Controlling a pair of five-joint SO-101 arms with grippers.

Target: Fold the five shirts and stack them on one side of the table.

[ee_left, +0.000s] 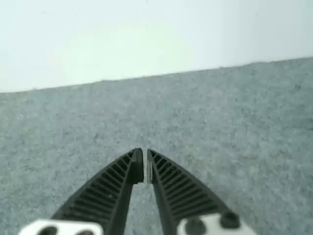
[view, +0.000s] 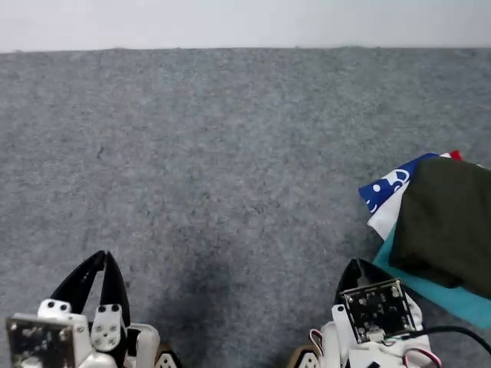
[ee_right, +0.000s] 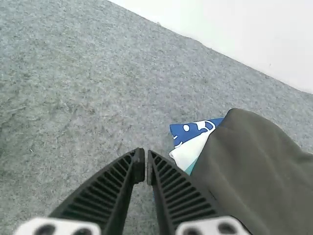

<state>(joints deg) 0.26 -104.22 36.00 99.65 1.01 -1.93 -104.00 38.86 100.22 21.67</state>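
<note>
A table covered in grey felt-like fabric, seen from above, with a plain white wall along its far edge; two robot arms sit at the near edge, one at each corner.

The left gripper has its two black ribbed fingers pressed together at the tips with nothing between them; it hangs over bare grey surface at the near left, well apart from the clothing.

The right gripper is likewise closed and empty, its tips meeting just beside the pile.

A stack of shirts lies at the table's right edge, running out of the picture; a dark olive shirt is folded on top; a teal shirt shows beneath it along the near side; a white shirt and a blue shirt with white print stick out at the left corner; a sliver of red fabric peeks out at the far side.
</note>
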